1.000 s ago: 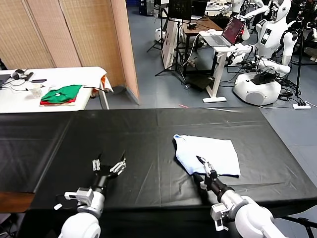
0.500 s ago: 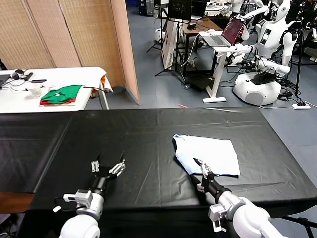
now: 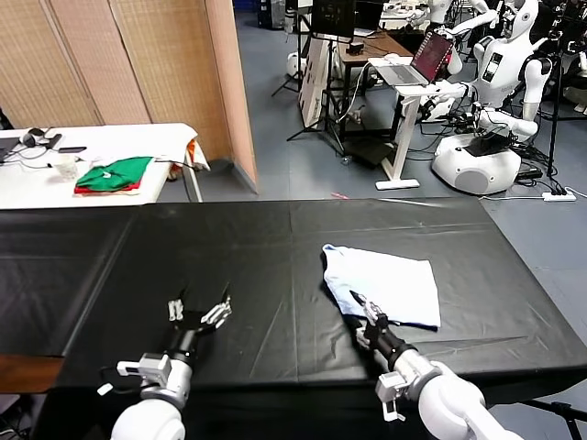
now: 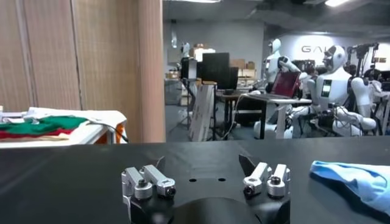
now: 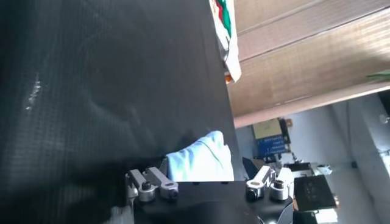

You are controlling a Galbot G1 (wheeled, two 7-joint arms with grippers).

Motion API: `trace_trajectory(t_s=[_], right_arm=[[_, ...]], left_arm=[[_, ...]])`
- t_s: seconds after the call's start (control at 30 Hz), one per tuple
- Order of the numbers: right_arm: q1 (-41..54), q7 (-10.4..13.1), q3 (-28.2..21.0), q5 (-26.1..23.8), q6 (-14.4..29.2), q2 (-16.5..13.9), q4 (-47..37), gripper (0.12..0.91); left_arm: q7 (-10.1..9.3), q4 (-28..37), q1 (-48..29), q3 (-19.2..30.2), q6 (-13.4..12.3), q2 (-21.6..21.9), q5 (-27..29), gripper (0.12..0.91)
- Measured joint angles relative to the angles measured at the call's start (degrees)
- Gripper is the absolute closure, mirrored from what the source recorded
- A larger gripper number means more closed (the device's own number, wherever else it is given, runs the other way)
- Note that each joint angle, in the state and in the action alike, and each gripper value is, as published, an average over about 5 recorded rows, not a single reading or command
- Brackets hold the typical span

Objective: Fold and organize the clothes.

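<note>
T-shirt (image 3: pixel 383 285): on your black counter (image 3: pixel 257 266), partly folded, unfinished. Right gripper (image 3: pixel 359 308): at the shirt's near corner, grip not discernible. Left gripper (image 3: pixel 198 309): spread wide, well apart from the shirt.

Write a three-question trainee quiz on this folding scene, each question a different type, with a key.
1. True or false: the light-blue T-shirt lies on the white side table.
2. Which gripper is at the T-shirt's near edge? A) left gripper B) right gripper C) neither
3. Fill in: the left gripper hovers open over the ______ tablecloth.

Key
1. False. It lies on the black tablecloth; the white side table holds green and red folded clothes.
2. B. The right gripper is at the near left corner; the left one is well apart from the shirt.
3. black
</note>
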Motion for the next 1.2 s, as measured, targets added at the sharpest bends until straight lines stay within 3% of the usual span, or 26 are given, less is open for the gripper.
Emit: trace_trajectory(t_s=[0.2,0.3,0.5,0.67,0.87,1.0,1.2], right_arm=[[-0.17,2.0,0.98,4.24,-0.65,1.9,-0.58,0.818],[-0.61,2.32,1.26,8.77,-1.86,2.92,-0.59,0.88],[-0.7,4.82,1.82,23.32,-7.07,4.2,-1.0,0.882],[0.39,7.47,2.77,42.69,-14.36,5.51,-0.58,0.882],[1.29,8.02,3.58,63.47,-20.43,6.37,1.06,0.882],[1.78,7.9,3.92,71.32,-22.22,6.44,2.18,0.882],[2.07,8.18,4.68,77.42,-23.51,6.23,3.38,0.882]], left_arm=[[0.0,0.0,0.31,-0.07,-0.29,-0.19,0.17,0.123],[0.0,0.0,0.64,-0.16,-0.56,-0.28,0.25,0.123],[0.02,0.0,0.98,-0.35,-1.1,-0.45,0.29,0.123],[0.03,0.01,1.1,-0.41,-1.37,-0.75,0.35,0.123],[0.07,0.25,1.27,-0.47,-1.76,-1.1,0.48,0.123],[0.08,0.45,1.22,-0.46,-1.83,-1.37,0.59,0.123],[0.12,0.73,1.34,-0.37,-2.01,-1.73,0.89,0.123]])
